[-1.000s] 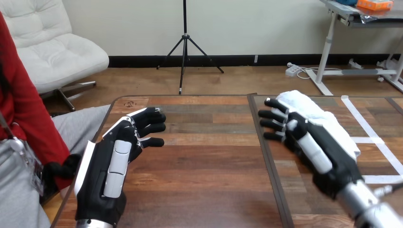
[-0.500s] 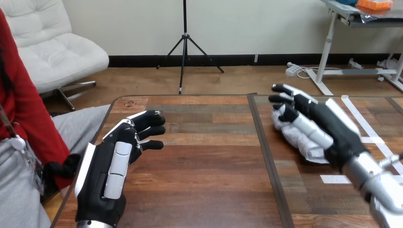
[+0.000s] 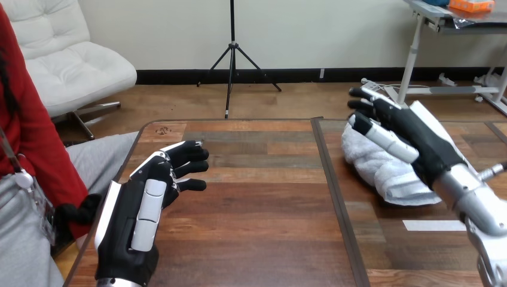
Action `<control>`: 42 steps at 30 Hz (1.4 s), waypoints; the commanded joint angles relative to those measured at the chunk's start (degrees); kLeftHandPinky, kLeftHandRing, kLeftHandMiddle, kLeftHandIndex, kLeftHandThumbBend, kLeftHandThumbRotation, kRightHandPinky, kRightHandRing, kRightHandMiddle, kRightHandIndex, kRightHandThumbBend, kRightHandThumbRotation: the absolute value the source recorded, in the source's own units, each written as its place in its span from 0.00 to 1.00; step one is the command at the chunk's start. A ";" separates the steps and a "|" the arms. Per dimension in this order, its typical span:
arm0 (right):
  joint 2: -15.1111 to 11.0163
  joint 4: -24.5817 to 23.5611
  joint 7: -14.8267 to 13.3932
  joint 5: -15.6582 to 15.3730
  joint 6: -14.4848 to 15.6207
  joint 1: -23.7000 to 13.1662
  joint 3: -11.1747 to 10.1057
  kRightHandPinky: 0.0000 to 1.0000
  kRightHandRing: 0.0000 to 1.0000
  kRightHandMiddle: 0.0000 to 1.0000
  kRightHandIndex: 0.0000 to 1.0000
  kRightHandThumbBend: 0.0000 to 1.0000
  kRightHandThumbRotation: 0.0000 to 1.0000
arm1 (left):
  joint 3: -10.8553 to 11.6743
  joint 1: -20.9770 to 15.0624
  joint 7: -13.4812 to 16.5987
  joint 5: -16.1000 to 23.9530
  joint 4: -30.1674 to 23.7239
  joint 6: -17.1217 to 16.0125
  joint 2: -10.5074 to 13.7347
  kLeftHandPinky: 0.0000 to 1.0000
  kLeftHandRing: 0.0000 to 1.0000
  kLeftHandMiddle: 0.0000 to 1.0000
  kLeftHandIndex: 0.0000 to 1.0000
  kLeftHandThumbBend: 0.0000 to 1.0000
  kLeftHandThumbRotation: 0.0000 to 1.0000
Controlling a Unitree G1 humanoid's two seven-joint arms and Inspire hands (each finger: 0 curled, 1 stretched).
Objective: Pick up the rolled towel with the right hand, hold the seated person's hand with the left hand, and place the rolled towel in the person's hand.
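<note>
The rolled white terry towel [image 3: 382, 170] lay at about 2 o'clock on the brown plank-top wooden table [image 3: 257, 227]. The black-and-white right hand [image 3: 412, 134] hovered above it. Its fingers [image 3: 366, 100] were stretched nearly straight toward 11 o'clock and the thumb was held above the cloth, so nothing was closed round the roll.

The towel looked soft, nubbly and loosely wound, with a slack fold trailing toward 4 o'clock. A grasp on the outer layer alone would likely have let it unroll or sag. The smooth, hard finger shells might also have slid on the pile. A flat strip of white tape [image 3: 433, 225] lay just beside the trailing fold, and the dragged cloth could have snagged on it.

The left hand [image 3: 143, 209] hovered at 7 o'clock, fingers loosely spread and empty, near the seated person [image 3: 30, 155] at 9 o'clock. Reaching over that rounded table edge, it risked bumping the person or closing too hard.
</note>
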 commanded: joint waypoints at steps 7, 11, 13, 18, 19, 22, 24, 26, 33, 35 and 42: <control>-2.46 14.39 -4.97 -4.31 -6.75 -15.17 1.22 0.88 0.92 0.94 0.97 1.00 0.86 | 0.72 -4.81 -0.63 -0.99 0.94 -2.80 -0.95 0.61 0.73 0.73 0.69 0.73 1.00; -2.61 17.91 -6.59 -5.63 -7.54 -17.26 1.47 0.87 0.91 0.93 0.97 1.00 0.87 | 0.90 -5.03 -0.77 -1.04 1.31 -3.01 -0.81 0.61 0.73 0.73 0.69 0.72 1.00; -2.52 19.88 -7.41 -5.91 -7.64 -18.45 1.33 0.87 0.91 0.93 0.97 1.00 0.87 | 1.01 -5.10 -0.70 -0.95 1.56 -3.18 -0.82 0.61 0.73 0.73 0.69 0.71 1.00; -2.54 24.03 -9.22 -6.91 -7.45 -21.13 1.60 0.87 0.91 0.93 0.97 1.00 0.88 | 1.23 -5.28 -0.53 -0.81 1.88 -3.27 -0.83 0.61 0.72 0.72 0.69 0.70 1.00; -2.56 24.77 -9.48 -7.08 -7.46 -21.62 1.69 0.87 0.91 0.93 0.97 1.00 0.88 | 1.28 -5.32 -0.52 -0.86 1.93 -3.25 -0.83 0.61 0.72 0.72 0.69 0.70 1.00; -2.65 27.03 -10.43 -7.62 -7.30 -23.12 2.06 0.86 0.90 0.93 0.98 1.00 0.88 | 1.37 -5.42 -0.50 -0.84 2.08 -3.28 -0.79 0.60 0.72 0.72 0.69 0.70 1.00; -2.70 28.51 -11.08 -7.99 -7.01 -24.11 2.30 0.86 0.89 0.93 0.98 1.00 0.87 | 1.41 -5.50 -0.53 -0.81 2.23 -3.41 -0.74 0.60 0.72 0.72 0.69 0.69 1.00; -2.69 29.71 -11.61 -8.27 -6.78 -24.91 2.52 0.85 0.88 0.93 0.98 1.00 0.87 | 1.49 -5.63 -0.61 -0.86 2.42 -3.53 -0.68 0.60 0.71 0.72 0.69 0.69 1.00; -2.61 34.08 -13.11 -9.81 -4.15 -27.90 3.48 0.80 0.87 0.93 0.99 1.00 0.85 | 1.57 -5.82 -1.01 -1.22 2.77 -3.91 -0.57 0.60 0.71 0.72 0.69 0.68 1.00; -2.56 35.05 -13.56 -10.28 -3.37 -28.56 3.81 0.80 0.88 0.93 0.99 1.00 0.84 | 1.62 -5.87 -1.10 -1.22 2.87 -3.97 -0.51 0.60 0.71 0.71 0.69 0.68 1.00; -2.76 38.09 -15.70 -14.32 0.27 -30.72 6.92 0.77 0.89 0.94 1.00 1.00 0.82 | 1.69 -5.75 -1.41 -1.34 2.80 -3.96 -0.50 0.60 0.71 0.71 0.69 0.68 1.00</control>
